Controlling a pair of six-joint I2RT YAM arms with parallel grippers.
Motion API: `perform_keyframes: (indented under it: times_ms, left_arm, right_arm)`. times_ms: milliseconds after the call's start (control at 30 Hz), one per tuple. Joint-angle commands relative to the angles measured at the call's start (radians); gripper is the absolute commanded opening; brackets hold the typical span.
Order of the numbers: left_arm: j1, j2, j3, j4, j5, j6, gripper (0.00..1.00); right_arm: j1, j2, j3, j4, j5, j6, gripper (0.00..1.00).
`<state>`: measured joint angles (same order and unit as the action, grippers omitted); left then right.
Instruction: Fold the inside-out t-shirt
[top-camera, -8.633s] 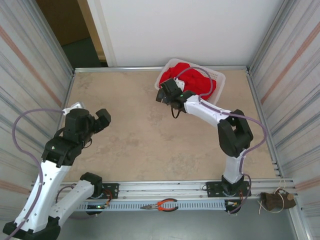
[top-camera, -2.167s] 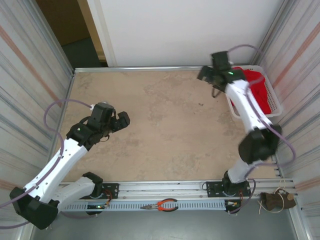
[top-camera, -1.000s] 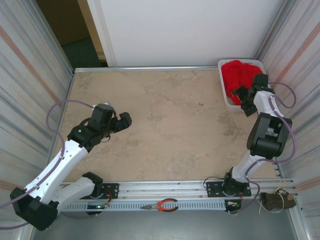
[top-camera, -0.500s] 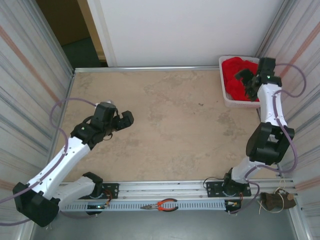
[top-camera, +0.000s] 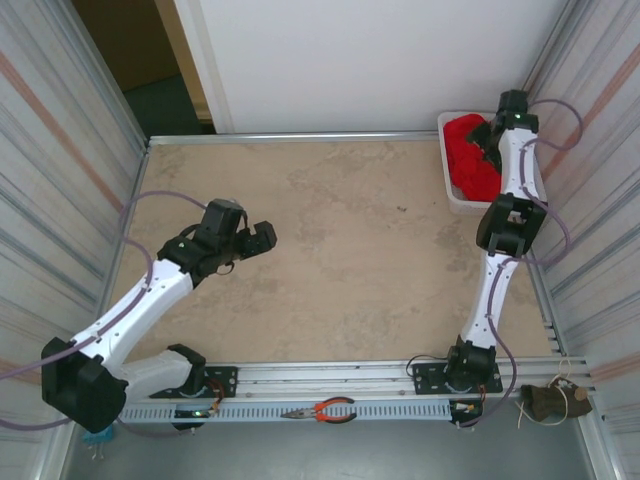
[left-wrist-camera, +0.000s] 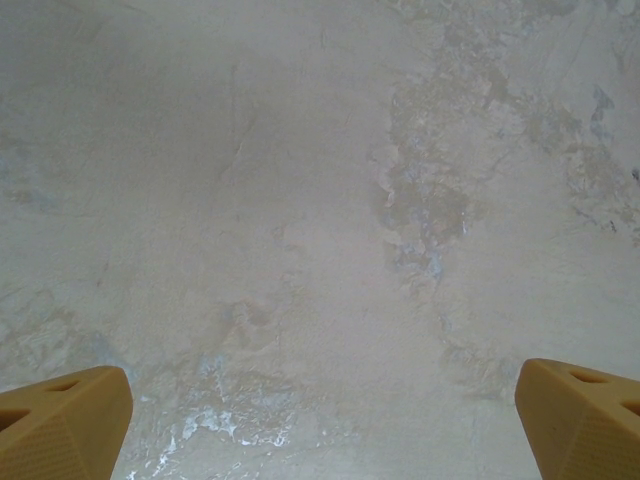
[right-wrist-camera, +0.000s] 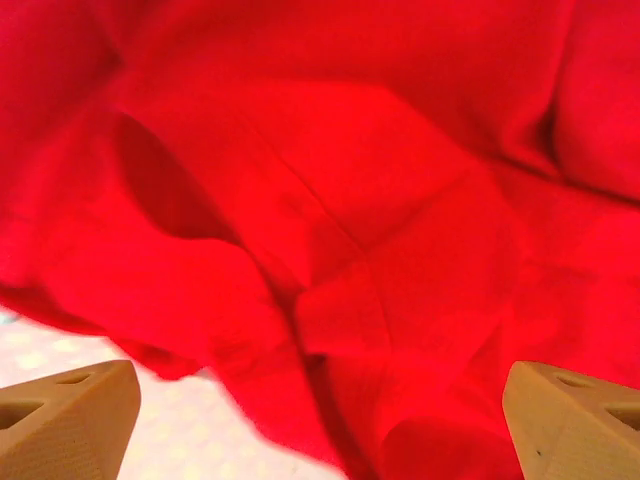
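Surroundings: ribbed metal walls (top-camera: 60, 150) are flanking a mottled beige table (top-camera: 350, 250), and a white panel (top-camera: 370, 60) is closing off the far side.
Basket (top-camera: 452, 195): white, it is sitting in the far right corner of the table, close to the right wall.
Shirt (top-camera: 470, 150): the red shirt is lying bunched up inside the basket and filling most of it. In my right wrist view it (right-wrist-camera: 330, 200) is spreading in deep folds, with a patch of the basket's pale dotted floor (right-wrist-camera: 190, 430) showing at the lower left.
Right arm (top-camera: 510, 220): I am stretching it far forward along the right wall, with the wrist hanging over the basket.
Right jaws: I am holding them wide, with the tan fingertips (right-wrist-camera: 575, 420) at the outer corners of the wrist view and the shirt lying beyond the gap. Nothing is clamped, and I cannot tell whether the tips are touching cloth.
Left arm (top-camera: 150, 295): I am reaching it over the left-middle of the table, well apart from the basket.
Left jaws: I am holding them wide, with the fingertips (left-wrist-camera: 60, 425) far apart over bare table, gripping nothing.
Near edge: pliers (top-camera: 322, 410) with orange handles are lying on the rail between my two bases.
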<state>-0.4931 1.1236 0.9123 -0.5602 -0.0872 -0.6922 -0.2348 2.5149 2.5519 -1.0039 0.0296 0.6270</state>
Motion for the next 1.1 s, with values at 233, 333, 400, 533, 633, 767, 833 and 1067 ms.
perform_keyframes:
  times_ms: [233,333,400,533,633,767,833,1067]
  left_arm:
    - [-0.001,0.047,0.069,0.013,0.036,0.026,0.99]
    - [-0.001,0.046,0.072,0.014,0.039,0.029,0.99]
    - [-0.001,0.045,0.076,0.014,0.036,0.032,0.99]
    - [-0.001,0.048,0.089,0.016,0.032,0.043,0.99]
    - [-0.001,0.053,0.104,0.016,0.026,0.048,0.99]
    - [-0.002,0.057,0.124,0.019,0.025,0.055,0.99]
    - [-0.001,0.058,0.131,0.022,0.027,0.054,0.99]
    - [-0.002,0.059,0.132,0.041,0.040,0.037,0.99]
  right_arm:
    - [0.021,0.087,0.049,0.036,-0.101,0.024,0.07]
    - [0.019,-0.001,0.048,0.061,-0.135,0.022,0.00]
    - [0.020,-0.079,0.048,0.094,-0.177,0.023,0.00]
    - [0.047,-0.271,0.053,0.172,-0.290,0.046,0.00]
    - [0.104,-0.410,0.060,0.201,-0.362,0.054,0.00]
    - [0.217,-0.583,0.061,0.224,-0.443,0.058,0.00]
    - [0.284,-0.643,0.059,0.238,-0.473,0.068,0.00]
    - [0.470,-0.703,0.019,0.267,-0.515,0.118,0.00]
